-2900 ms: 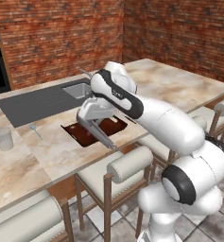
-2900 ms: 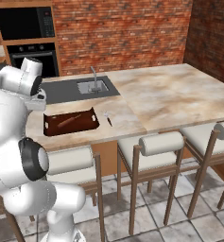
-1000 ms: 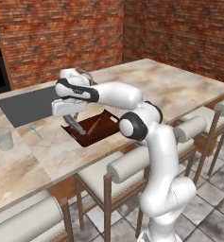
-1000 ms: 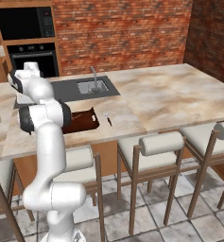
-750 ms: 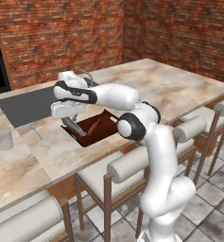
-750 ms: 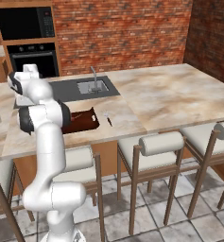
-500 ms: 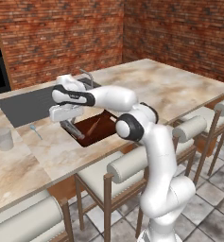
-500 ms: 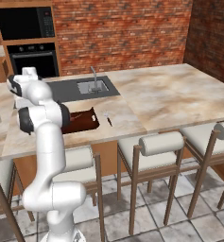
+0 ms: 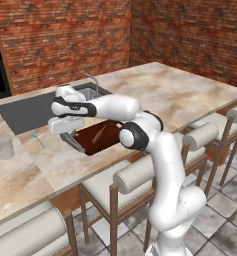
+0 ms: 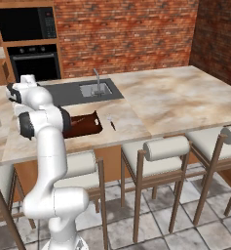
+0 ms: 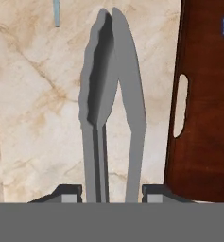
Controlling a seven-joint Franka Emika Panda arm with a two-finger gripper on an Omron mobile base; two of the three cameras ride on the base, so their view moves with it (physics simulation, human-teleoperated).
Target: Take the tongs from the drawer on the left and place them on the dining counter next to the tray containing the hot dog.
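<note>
My gripper (image 9: 66, 134) hangs low over the dining counter (image 9: 45, 165), just left of the dark brown tray (image 9: 97, 140), and is shut on the tongs (image 9: 76, 145). The grey tongs slant down toward the counter's front edge. In the hand view they (image 11: 111, 104) rise from between my gripper's (image 11: 111, 194) fingertips, arms nearly together, above the marbled top (image 11: 38, 118). The tray (image 11: 203, 118) with its handle slot lies right beside them. A slim brownish hot dog (image 9: 101, 132) lies in the tray. From the right, the tray (image 10: 83, 124) peeks out behind my arm. The drawer is out of view.
A clear glass (image 9: 3, 146) stands at the counter's left, with a small blue utensil (image 9: 37, 138) between it and the tongs. Behind are a dark grey panel (image 9: 25, 107) and a sink with faucet (image 9: 90, 82). Padded stools (image 9: 135, 175) line the near edge.
My gripper has moved a little left and down with the tongs, from above the tray's left end to the counter beside it. The tray has stayed put.
</note>
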